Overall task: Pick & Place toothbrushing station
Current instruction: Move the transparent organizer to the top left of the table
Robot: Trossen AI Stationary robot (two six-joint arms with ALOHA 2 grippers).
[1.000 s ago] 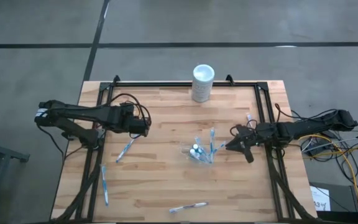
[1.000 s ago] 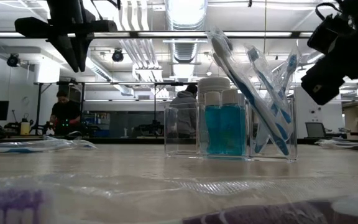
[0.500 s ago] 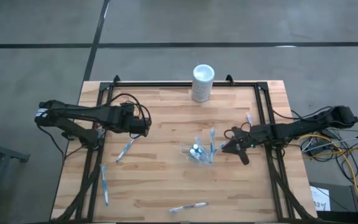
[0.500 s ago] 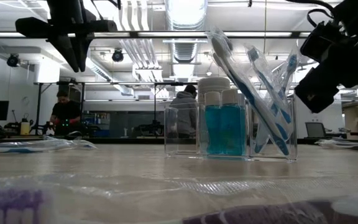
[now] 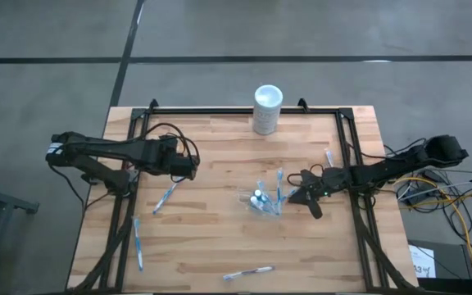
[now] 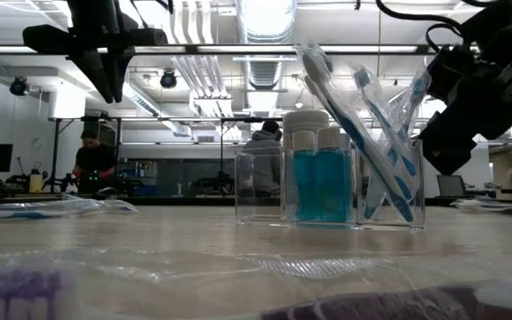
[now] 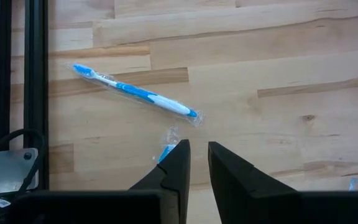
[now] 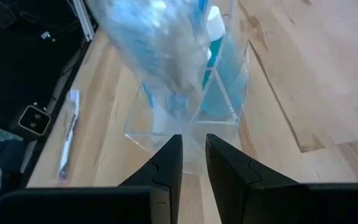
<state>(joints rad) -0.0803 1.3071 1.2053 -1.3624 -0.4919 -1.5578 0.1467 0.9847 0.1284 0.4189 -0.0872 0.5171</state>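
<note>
The right gripper [image 5: 301,191] sits low just beside the clear cup [image 5: 262,201] near the middle of the table [image 5: 220,156], its fingers [image 8: 166,163] drawn nearly together with only a thin slit between them and nothing held. The cup holds teal tubes [image 6: 322,182] and several wrapped toothbrushes [image 6: 372,142] leaning toward that gripper's side, so the wrist view looks straight at the cup's near corner with a brush wrapper hanging just above the fingertips. The step in hand looks like working at the cup or its leaning brushes, though which one the gripper is after cannot be told. To do it well, the fingers probably need to spread before they go further, since as narrow as they stand they would push the light cup rather than take anything. Coming in level and slow should keep the wrappers from snagging and tipping the whole set. If a brush is the aim, pinching it on the handle above the rim and lifting straight up is safest. The left gripper [image 5: 193,166] waits above the table's left part, its fingers also nearly together and empty, over a loose brush [image 7: 135,93]. More brushes lie loose near the left [image 5: 138,242] and front [image 5: 248,273] edges, and one at the right rail [image 5: 329,156]. A white cylinder [image 5: 267,109] stands at the far edge, well apart from the cup.
</note>
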